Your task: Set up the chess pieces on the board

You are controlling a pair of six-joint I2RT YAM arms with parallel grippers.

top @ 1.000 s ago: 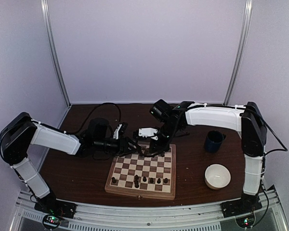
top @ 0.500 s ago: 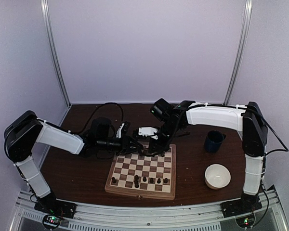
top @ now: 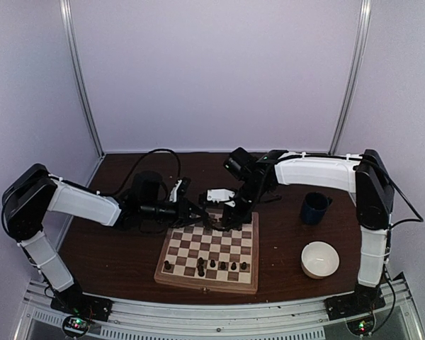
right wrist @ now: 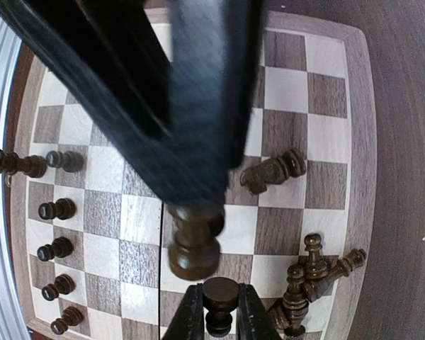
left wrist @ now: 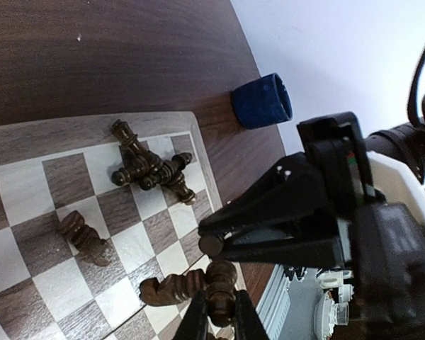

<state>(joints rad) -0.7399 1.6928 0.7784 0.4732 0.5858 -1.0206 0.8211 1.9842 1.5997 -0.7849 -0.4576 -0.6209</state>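
The board lies mid-table, both grippers low over its far edge. My left gripper is shut on a dark chess piece, held beside a knight lying on its side. My right gripper is shut on another piece, its round base facing the camera. The two held pieces are close together. A heap of fallen pieces covers a far corner square, and one more lies alone. Several pieces stand along the near row.
A dark blue cup stands right of the board, with a white bowl nearer the front. Black cables loop behind the left arm. The two grippers crowd each other over the board's far edge.
My left gripper's jaws have closed onto a chess piece at the board's far edge. The right gripper has stayed shut on its piece and has barely moved.
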